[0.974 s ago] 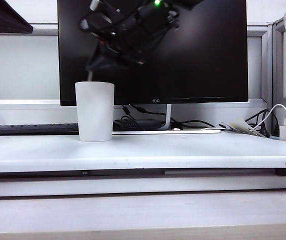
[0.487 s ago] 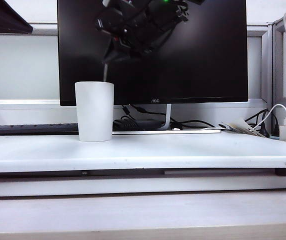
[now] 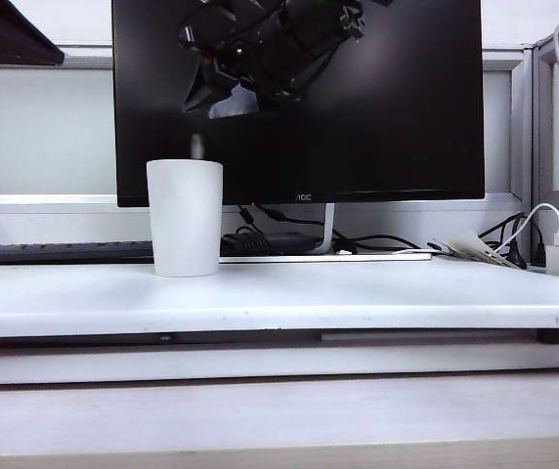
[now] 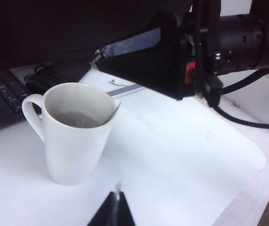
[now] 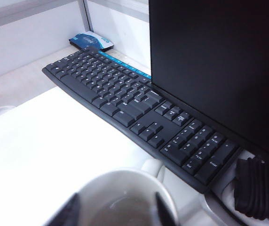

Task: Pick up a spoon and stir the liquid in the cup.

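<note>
One tall, white, matte ceramic mug (image 3: 185,217) stands on a smooth white board (image 3: 377,295), flaring slightly toward its rim, with its loop handle turned to the keyboard side. Murky grey liquid sits low inside it. The thin, silvery-grey metal spoon (image 3: 197,147) shows only as a blurred slim handle end just above the mug's rim, touching neither finger of the pincer overhead; in the left wrist view its tip (image 4: 117,107) pokes past the rim.

The right gripper (image 3: 216,98) hangs above the mug, apart from it, in front of the glossy black flat monitor (image 3: 397,98), its two dark fingers spread wide with nothing between them. The left gripper (image 4: 114,209) shows only as a dark wedge low over the board near the mug; I cannot tell how its jaws stand.

A black plastic keyboard (image 5: 139,108) lies behind the mug, below the screen. The board rests on a pale wood-grain desk (image 3: 260,420) against light grey partition walls.
</note>
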### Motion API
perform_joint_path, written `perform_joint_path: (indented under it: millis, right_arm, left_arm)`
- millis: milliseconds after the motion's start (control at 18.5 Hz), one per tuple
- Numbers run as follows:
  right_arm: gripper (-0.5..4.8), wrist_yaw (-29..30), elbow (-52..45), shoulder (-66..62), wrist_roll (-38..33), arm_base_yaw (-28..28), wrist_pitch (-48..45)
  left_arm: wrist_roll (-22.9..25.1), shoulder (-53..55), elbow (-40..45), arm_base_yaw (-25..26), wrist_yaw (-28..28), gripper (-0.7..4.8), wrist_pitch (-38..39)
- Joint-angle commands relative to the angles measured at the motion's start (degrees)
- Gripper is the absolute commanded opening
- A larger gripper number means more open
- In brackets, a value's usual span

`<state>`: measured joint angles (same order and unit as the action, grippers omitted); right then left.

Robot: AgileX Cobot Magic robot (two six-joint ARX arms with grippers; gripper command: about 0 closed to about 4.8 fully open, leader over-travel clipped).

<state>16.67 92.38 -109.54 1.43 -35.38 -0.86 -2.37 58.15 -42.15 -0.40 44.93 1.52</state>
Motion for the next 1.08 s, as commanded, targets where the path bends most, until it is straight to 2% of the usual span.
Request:
perform_joint_path:
  millis: [54,108,162,216,379,487,866,974,1082]
  right_arm:
    - [1.80,-0.04,0.09,2.47,-0.15,-0.09,-0.28]
    - [1.79,-0.28,0.09,3.41,-0.15,0.00,-0.13]
    - [1.44,-0.24,0.09,4.44,-0.13,0.11,0.70]
    - [-0.14,-0.26,0.07,6.01,-0.07,0.20,3.26]
    - [-0.02,-0.22,-0.11,10.14,0.61,0.20,11.91]
    - [-0.02,-0.02,-3.78,15.41,0.66,0.17,14.05]
    - [-0.02,-5.40,-34.07,46.23,-2.32,-0.22,12.17]
    - [-0.02,-8.48,-41.77,55.54,-4.42,-0.28,11.43]
    - [-0.02,-12.37,-48.81,65.90,-7.10,-0.24,11.74]
  left_arm:
    - [0.24,-0.17,-0.20,0.02,0.35,-0.05,-0.28]
    - [0.22,-0.17,-0.20,0.02,0.35,-0.05,-0.24]
    - [0.22,-0.17,-0.20,0.02,0.37,-0.05,0.00]
    - [0.20,-0.17,-0.20,0.02,0.50,-0.05,0.42]
    - [0.22,-0.20,-0.20,0.02,1.86,-0.05,1.42]
    - [0.11,-0.35,-0.20,0.02,3.02,-0.05,1.90]
    - [0.26,-9.49,0.11,0.04,2.21,-0.05,8.00]
    - [0.26,-14.05,1.22,-0.02,1.99,-0.05,12.13]
    - [-0.17,-20.61,3.23,-0.02,-0.85,-0.05,15.63]
